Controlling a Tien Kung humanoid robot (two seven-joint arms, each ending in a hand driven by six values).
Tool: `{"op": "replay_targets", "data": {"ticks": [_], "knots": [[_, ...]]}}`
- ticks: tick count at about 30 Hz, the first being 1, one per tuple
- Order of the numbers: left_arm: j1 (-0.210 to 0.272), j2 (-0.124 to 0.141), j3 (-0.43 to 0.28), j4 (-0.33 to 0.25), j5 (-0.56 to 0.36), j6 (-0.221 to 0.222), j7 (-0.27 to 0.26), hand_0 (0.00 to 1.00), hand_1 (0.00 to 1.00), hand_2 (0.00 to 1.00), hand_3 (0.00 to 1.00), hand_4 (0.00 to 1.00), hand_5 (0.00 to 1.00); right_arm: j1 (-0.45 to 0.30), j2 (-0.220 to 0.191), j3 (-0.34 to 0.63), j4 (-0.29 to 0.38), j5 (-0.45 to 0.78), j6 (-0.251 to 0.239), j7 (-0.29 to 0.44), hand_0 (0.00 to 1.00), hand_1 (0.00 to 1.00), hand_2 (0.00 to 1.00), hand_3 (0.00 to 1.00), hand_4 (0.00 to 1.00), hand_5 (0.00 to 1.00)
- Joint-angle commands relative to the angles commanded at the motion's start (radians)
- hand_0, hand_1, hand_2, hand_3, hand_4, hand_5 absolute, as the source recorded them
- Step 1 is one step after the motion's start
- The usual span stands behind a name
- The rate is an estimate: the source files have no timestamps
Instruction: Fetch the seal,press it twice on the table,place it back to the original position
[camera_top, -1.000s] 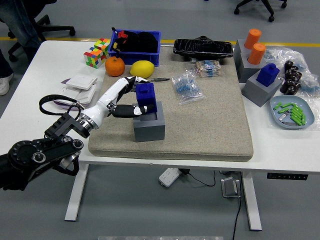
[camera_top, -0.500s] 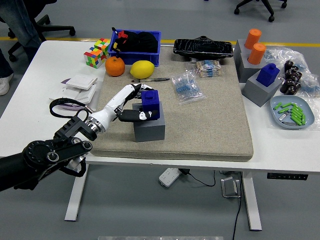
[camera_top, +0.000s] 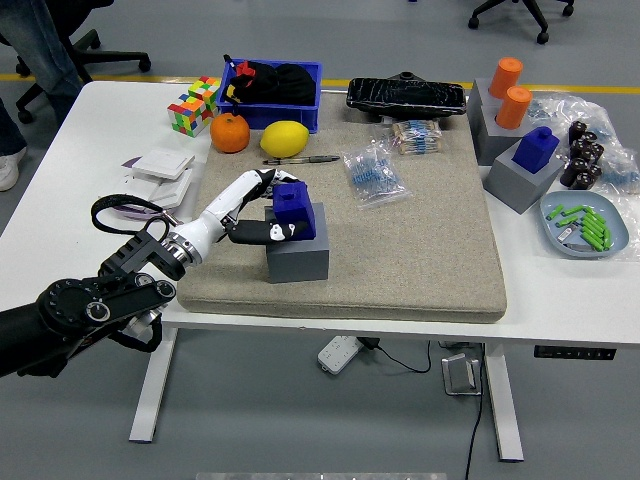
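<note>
On the beige mat (camera_top: 400, 250) covering the middle of the white bench (camera_top: 60, 200), the robot's left hand (camera_top: 262, 205) closes around a blue seal (camera_top: 293, 209), thumb against its near face and fingers curled over its far side. The seal sits in the top of a grey holder block (camera_top: 298, 256), tilted slightly toward the hand. The black left arm (camera_top: 80, 310) reaches in from the mat's near left corner.

Beyond the mat's far left corner, a blue bin (camera_top: 300, 110) holds black items, with an orange (camera_top: 230, 132) and a lemon (camera_top: 284, 138) just in front of it and a colour cube (camera_top: 194, 105) to the bin's left. A pen (camera_top: 300, 159) lies on the mat near the lemon, and a clear bag of small blue-and-white parts (camera_top: 372, 172) rests further right. A second such bag (camera_top: 417, 135) lies at the mat's far edge, in front of a black tray (camera_top: 406, 96).

Right of the mat, a second grey block (camera_top: 522, 178) carries another blue seal (camera_top: 537, 147), and a grey stand (camera_top: 488, 125) behind it carries two orange cylinders (camera_top: 511, 92). A pale blue dish (camera_top: 585, 225) nearer the front holds green pieces.
</note>
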Motion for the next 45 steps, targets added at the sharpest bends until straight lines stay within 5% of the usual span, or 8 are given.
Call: {"op": "replay_targets", "data": {"ticks": [45], "knots": [[-0.055, 0.04, 0.047, -0.034, 0.048, -0.034, 0.044, 0.642, 0.512, 0.461, 0.578, 0.746, 0.002, 0.001, -0.003, 0.004, 0.0, 0.0, 0.0, 0.0, 0.734, 0.684, 0.652, 0.622, 0.725, 0.518]]}}
